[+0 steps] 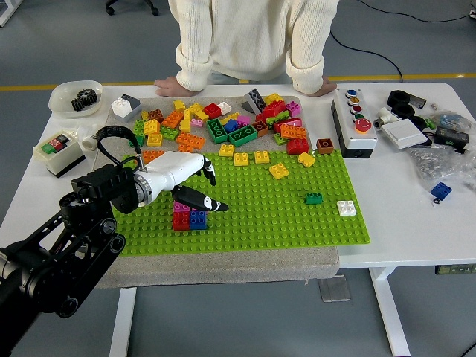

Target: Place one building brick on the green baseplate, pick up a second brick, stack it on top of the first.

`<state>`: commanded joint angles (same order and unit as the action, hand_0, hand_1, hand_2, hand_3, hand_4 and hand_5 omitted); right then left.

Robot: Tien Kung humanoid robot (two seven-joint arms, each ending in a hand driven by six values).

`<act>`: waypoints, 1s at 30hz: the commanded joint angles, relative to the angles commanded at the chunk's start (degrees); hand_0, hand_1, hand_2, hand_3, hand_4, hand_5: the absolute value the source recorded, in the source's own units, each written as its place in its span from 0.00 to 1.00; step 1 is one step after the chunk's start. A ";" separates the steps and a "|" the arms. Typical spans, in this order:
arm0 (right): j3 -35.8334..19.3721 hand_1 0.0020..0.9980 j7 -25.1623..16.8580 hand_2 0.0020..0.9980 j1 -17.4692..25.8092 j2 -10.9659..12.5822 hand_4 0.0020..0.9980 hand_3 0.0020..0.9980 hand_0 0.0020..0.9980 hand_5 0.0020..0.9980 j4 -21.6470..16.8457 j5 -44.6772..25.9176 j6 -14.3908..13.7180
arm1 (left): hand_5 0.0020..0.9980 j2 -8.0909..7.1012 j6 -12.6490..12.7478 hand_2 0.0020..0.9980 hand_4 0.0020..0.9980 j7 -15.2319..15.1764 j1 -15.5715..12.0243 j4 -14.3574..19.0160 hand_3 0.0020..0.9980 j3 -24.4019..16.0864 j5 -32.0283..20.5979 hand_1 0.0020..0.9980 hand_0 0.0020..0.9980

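The green baseplate lies on a grey mat in the middle of the table. Near its left edge stands a small group: a red brick and a blue brick side by side, with magenta bricks behind them. My left hand hovers just above and behind the group, fingers spread, holding nothing. Its dark thumb reaches out over the group's right side. Loose bricks are piled behind the plate.
A person leans with both hands on the far table edge. On the plate lie a small green brick, a white brick and yellow bricks. A button box stands at the right, a switch box and a bowl at the left.
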<state>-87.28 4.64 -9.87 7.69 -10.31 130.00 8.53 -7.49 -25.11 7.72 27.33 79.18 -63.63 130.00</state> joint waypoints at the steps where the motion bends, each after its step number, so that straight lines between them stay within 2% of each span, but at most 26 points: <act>1: 0.01 0.64 -0.01 0.71 -0.01 -0.01 0.83 0.59 0.74 0.42 0.00 0.00 -0.01 | 0.73 -0.30 0.24 0.77 1.00 -0.70 -0.22 -0.20 0.59 0.02 0.00 0.74 0.88; 2: 0.03 0.64 -0.02 0.71 -0.02 -0.01 0.83 0.59 0.74 0.42 0.00 0.00 -0.01 | 0.75 -0.40 0.33 0.80 1.00 -0.91 -0.30 -0.25 0.60 0.03 0.00 0.76 0.92; 17: -0.07 0.64 -0.08 0.71 -0.11 0.00 0.83 0.59 0.74 0.42 0.00 0.00 -0.12 | 0.74 -3.73 4.13 0.81 1.00 -6.33 -1.65 -1.80 0.59 0.60 0.00 0.77 0.93; 23: 0.00 0.64 -0.16 0.71 -0.07 0.00 0.83 0.59 0.74 0.42 0.00 0.00 -0.16 | 0.75 -4.88 4.57 0.81 1.00 -7.04 -2.51 -1.76 0.59 0.98 0.00 0.77 0.93; 30: 0.12 0.64 -0.18 0.71 -0.02 -0.07 0.83 0.59 0.74 0.42 0.00 0.00 -0.13 | 0.76 -5.07 4.55 0.82 1.00 -6.91 -3.42 -1.54 0.60 1.45 0.00 0.77 0.93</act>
<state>-87.16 4.46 -9.89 7.62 -10.31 130.00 8.39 -12.56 -20.55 0.81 23.92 77.65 -62.18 130.00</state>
